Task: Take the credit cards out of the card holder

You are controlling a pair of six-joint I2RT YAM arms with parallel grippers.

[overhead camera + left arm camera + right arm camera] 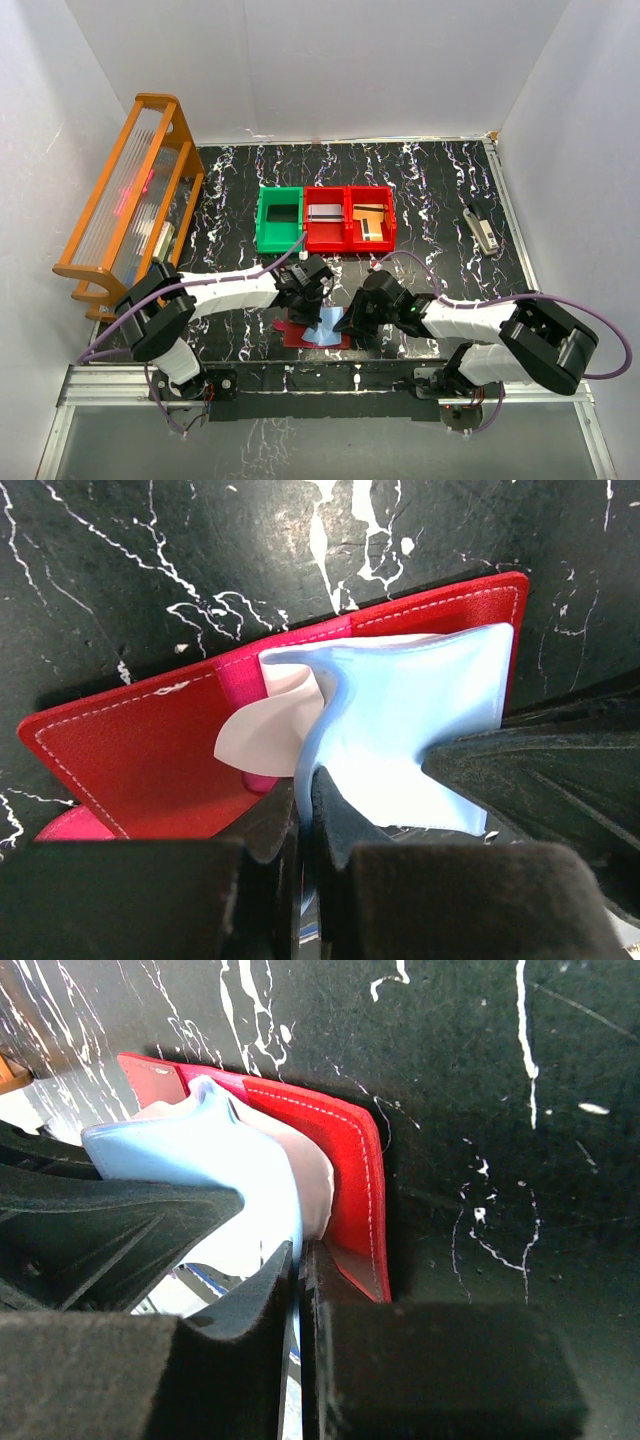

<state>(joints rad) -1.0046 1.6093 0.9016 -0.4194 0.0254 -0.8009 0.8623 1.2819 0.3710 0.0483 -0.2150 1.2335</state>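
Observation:
The dark-red card holder (300,335) lies open on the black marbled table near the front edge, its pale blue plastic sleeves (330,322) lifted. My left gripper (312,300) is shut on the edge of one sleeve (400,710); the jaws (305,800) pinch it above the red cover (130,750). My right gripper (352,320) is shut on the edge of a sleeve (200,1145) next to the red cover (350,1160). Gold and brown credit cards (368,222) lie in the right red bin. No card shows clearly inside the holder.
A green bin (279,220) and two red bins (347,240) stand in a row behind the holder; the middle one holds a greyish card (322,213). An orange rack (130,200) stands at the left. A small grey object (483,230) lies at the right.

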